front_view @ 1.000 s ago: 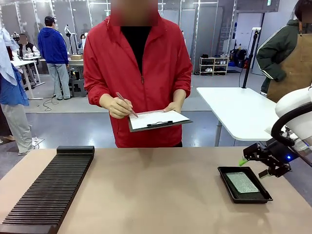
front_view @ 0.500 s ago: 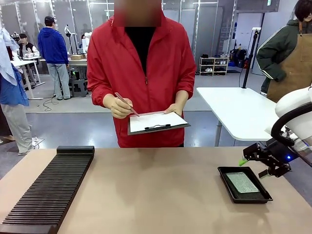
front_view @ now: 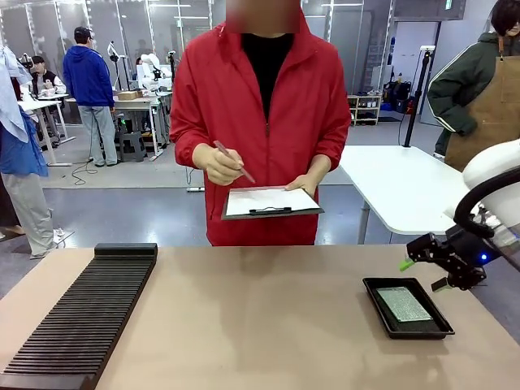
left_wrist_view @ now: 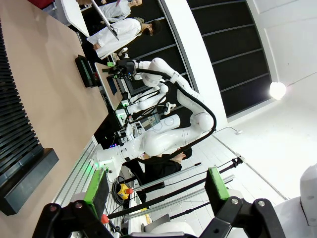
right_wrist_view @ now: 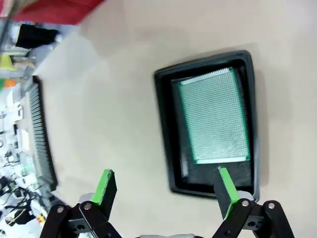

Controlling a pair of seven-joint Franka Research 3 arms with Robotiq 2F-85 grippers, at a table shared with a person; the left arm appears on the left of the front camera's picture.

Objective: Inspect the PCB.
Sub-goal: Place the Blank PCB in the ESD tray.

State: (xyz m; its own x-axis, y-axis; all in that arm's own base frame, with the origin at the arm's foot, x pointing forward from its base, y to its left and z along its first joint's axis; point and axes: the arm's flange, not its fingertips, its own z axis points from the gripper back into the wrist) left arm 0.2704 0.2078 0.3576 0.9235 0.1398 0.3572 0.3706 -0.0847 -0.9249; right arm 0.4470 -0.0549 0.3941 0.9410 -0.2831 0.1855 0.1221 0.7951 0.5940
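The PCB (front_view: 404,304), a pale grey-green dotted board, lies flat in a shallow black tray (front_view: 382,302) at the table's right. In the right wrist view the PCB (right_wrist_view: 214,116) fills most of the tray (right_wrist_view: 166,129). My right gripper (front_view: 424,274) hovers open just above the tray's far right edge, nothing between its green pads (right_wrist_view: 105,186). My left gripper (left_wrist_view: 156,186) is open too, pointing away across the room. The person in red stands at the far side holding a clipboard (front_view: 270,201) and a pen (front_view: 234,162).
A long black ribbed rack (front_view: 81,313) lies along the table's left side. A white table (front_view: 398,183) stands behind on the right. The brown tabletop (front_view: 252,317) between rack and tray is bare.
The person has stepped to the right with clipboard and pen. My right gripper has barely shifted over the tray.
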